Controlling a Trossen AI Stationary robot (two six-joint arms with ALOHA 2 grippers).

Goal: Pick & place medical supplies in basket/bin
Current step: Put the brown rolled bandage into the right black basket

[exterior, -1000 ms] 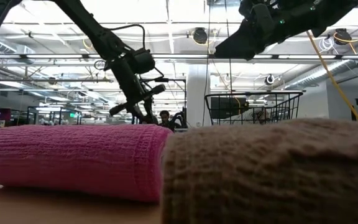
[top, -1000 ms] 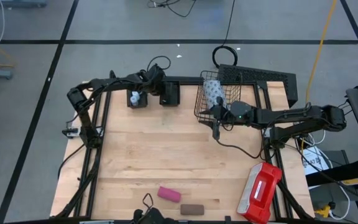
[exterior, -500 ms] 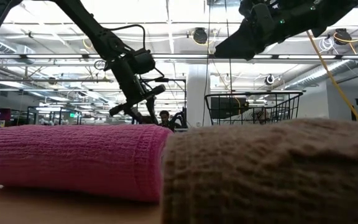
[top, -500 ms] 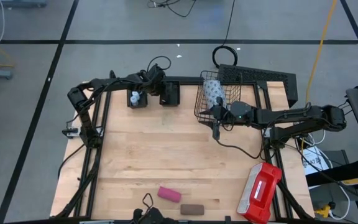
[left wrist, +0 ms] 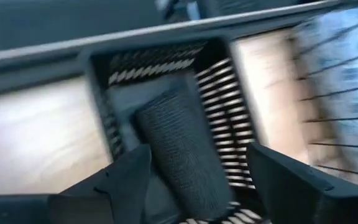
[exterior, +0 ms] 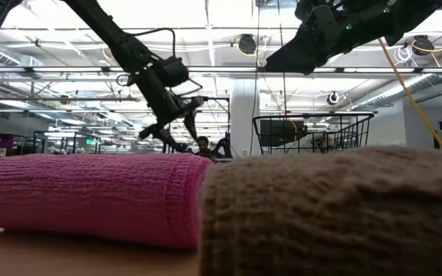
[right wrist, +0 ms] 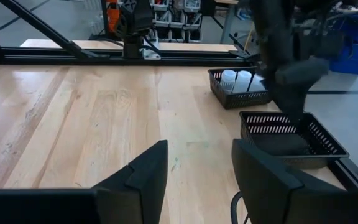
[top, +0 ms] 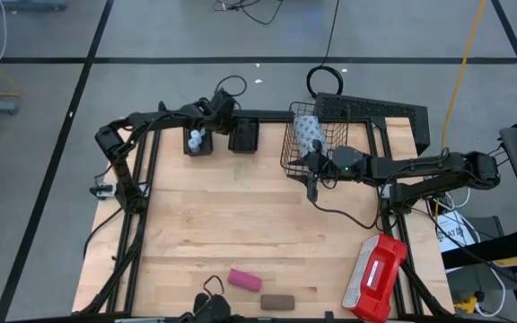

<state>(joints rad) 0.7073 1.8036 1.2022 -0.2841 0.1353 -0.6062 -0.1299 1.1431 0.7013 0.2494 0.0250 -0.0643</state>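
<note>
High view: tabletop, far edge holding wire basket, dotted pack inside; two small trays beside it, left tray with white vials, right tray with black block laid in, apparently just delivered; left gripper above it, jaws spread; right gripper near basket, jaws spread, waiting; pink block, brown block at near edge, unsorted

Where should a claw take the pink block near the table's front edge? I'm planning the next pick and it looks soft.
Grip the pink block across its short width at mid-length, coming straight down from above. It lies flat on the table, oblong, with open wood on both long sides; the brown block lies apart beside one end, so fingers should straddle the long sides.
</note>
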